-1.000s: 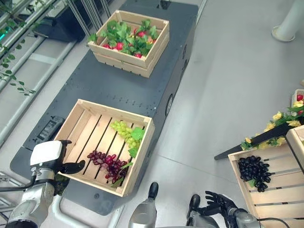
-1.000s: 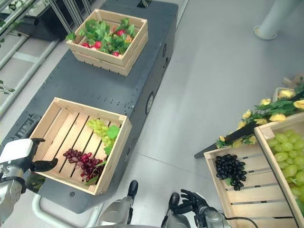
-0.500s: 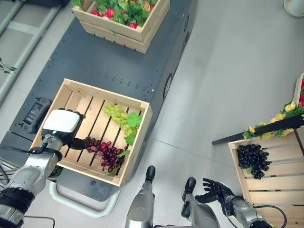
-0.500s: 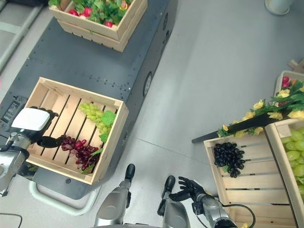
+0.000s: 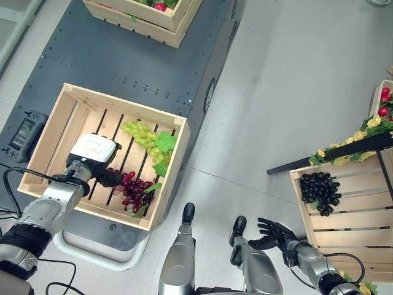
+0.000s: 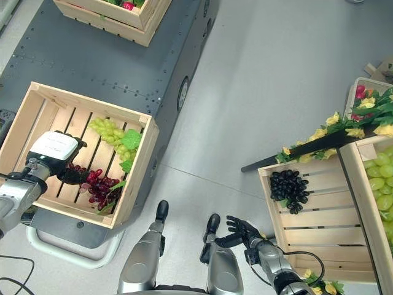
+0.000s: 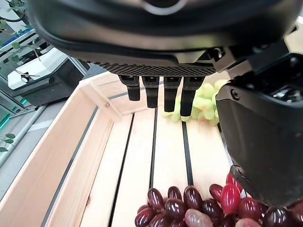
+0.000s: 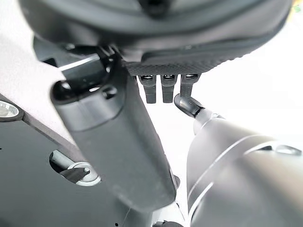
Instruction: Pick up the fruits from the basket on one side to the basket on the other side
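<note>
A wooden crate (image 5: pixel 121 104) on the dark platform holds a green grape bunch (image 5: pixel 139 130) and a red grape bunch (image 5: pixel 132 190). My left hand (image 5: pixel 93 150) hovers inside this crate, open, just left of the red grapes. In the left wrist view its straight fingers (image 7: pixel 152 91) reach over the slats, with the red grapes (image 7: pixel 189 211) by the thumb and the green grapes (image 7: pixel 204 102) beyond. A second crate (image 5: pixel 345 232) on a raised stand at the right holds a black grape bunch (image 5: pixel 319 191). My right hand (image 5: pixel 274 233) hangs low over the floor, open, fingers spread.
A farther crate (image 5: pixel 148 19) with leafy red fruit stands on the platform (image 5: pixel 123 58). A dark bar with yellow flowers (image 5: pixel 345 158) lies above the right crate. Another crate with green grapes (image 6: pixel 376 192) sits at the far right. Grey floor lies between both sides.
The camera has tilted down. My left hand has moved rightward across the crate from its left rim to the red grapes. My right hand has stayed low and spread.
</note>
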{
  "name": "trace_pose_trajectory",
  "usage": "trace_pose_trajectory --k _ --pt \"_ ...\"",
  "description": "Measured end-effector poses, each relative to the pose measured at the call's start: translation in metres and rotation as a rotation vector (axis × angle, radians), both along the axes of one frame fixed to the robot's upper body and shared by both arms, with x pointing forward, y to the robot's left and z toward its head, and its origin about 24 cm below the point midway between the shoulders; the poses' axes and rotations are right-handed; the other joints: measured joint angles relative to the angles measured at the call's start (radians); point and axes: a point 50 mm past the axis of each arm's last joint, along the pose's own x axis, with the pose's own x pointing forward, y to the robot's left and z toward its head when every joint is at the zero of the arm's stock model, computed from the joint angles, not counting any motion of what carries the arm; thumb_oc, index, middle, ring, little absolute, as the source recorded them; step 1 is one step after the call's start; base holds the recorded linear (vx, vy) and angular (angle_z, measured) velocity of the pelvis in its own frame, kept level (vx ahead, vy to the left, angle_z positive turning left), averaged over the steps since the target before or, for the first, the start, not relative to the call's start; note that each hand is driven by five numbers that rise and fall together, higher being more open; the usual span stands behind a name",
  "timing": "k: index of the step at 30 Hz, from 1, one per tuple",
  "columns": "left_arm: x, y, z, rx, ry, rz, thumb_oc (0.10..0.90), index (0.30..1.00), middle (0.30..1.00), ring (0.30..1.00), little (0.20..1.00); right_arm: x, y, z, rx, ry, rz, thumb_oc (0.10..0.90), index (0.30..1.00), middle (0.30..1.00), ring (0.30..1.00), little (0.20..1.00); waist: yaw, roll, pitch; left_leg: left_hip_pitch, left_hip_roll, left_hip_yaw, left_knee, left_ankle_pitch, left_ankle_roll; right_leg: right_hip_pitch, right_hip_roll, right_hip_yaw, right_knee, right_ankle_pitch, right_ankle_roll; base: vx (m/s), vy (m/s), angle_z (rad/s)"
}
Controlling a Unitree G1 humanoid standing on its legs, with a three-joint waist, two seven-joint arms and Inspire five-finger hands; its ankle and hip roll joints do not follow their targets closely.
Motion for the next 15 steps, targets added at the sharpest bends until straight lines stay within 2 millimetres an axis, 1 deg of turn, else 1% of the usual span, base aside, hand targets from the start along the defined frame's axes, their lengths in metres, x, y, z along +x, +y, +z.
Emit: trace_pose_trajectory --k 2,4,10,15 --pt "-0.001 0.004 0.005 0.022 0.0 0.005 0.8 0.9 0.9 0.9 0.9 0.0 0.0 0.0 0.001 -0.001 0.0 0.8 0.9 0.9 0.9 0.9 0.003 0.0 0.0 0.0 0.0 -0.001 0.001 0.001 -0.001 0.0 0.0 -0.001 0.002 0.0 0.0 0.0 -0.034 0.02" --pt "-0.006 0.009 0.017 0.057 -0.013 0.0 0.8 0.9 0.9 0.9 0.9 0.0 0.0 0.0 0.004 -0.004 -0.001 0.8 0.9 0.9 0.9 0.9 0.007 0.0 0.0 0.0 0.0 -0.004 0.003 0.001 -0.001 0.001 0.0 -0.005 0.003 -0.002 -0.001 0.01 -0.05 0.02" --pt "-0.017 0.015 0.042 0.017 -0.125 0.003 0.8 0.9 0.9 0.9 0.9 -0.002 0.001 -0.001 0.028 -0.004 -0.026 0.8 0.9 0.9 0.9 0.9 0.037 0.002 0.0 0.0 -0.001 -0.011 0.004 0.001 -0.002 0.003 -0.001 -0.01 0.01 -0.009 0.001 0.01 -0.043 0.04" --pt "-0.03 0.028 0.045 0.016 -0.148 0.042 0.8 0.9 0.9 0.9 0.9 -0.003 0.002 -0.001 0.033 -0.003 -0.028 0.8 0.9 0.9 0.9 0.9 0.057 0.003 0.001 0.0 -0.002 -0.023 0.007 0.002 -0.003 0.003 -0.003 -0.02 0.029 -0.024 -0.001 0.02 -0.05 0.07"
